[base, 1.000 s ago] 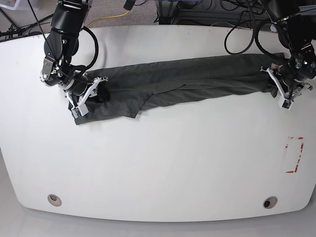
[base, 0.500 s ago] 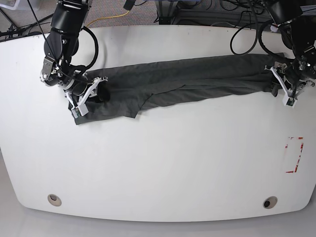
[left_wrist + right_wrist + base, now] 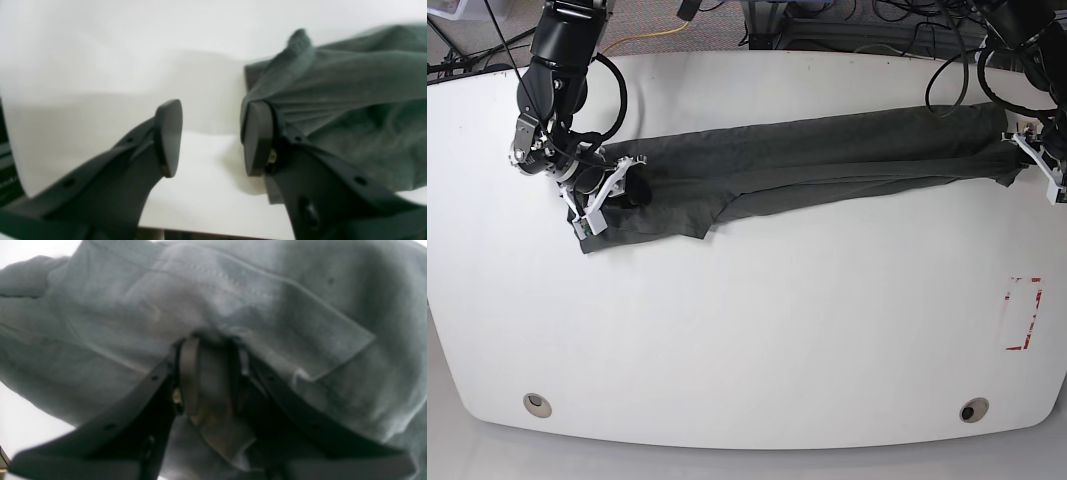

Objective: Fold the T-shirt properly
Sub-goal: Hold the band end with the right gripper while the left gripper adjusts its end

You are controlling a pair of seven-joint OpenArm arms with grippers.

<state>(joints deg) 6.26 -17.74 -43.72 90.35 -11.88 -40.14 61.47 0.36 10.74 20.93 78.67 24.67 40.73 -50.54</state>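
Observation:
The dark grey T-shirt lies as a long, loosely folded band across the far half of the white table. At its left end in the base view, my right gripper is shut on a bunch of the fabric. In the right wrist view, cloth fills the space between that gripper's fingers. My left gripper is at the shirt's right end, near the table edge. In the left wrist view that gripper stands open with bare table in the gap. The shirt drapes against the outer side of one finger.
A red-marked rectangle is on the table near its right edge. Two round grommets sit near the front edge. Cables and equipment run behind the table's far edge.
My left arm has moved toward the table's right edge, and the shirt's right end has gone with it, stretching the band longer. The right arm and its grip have stayed put.

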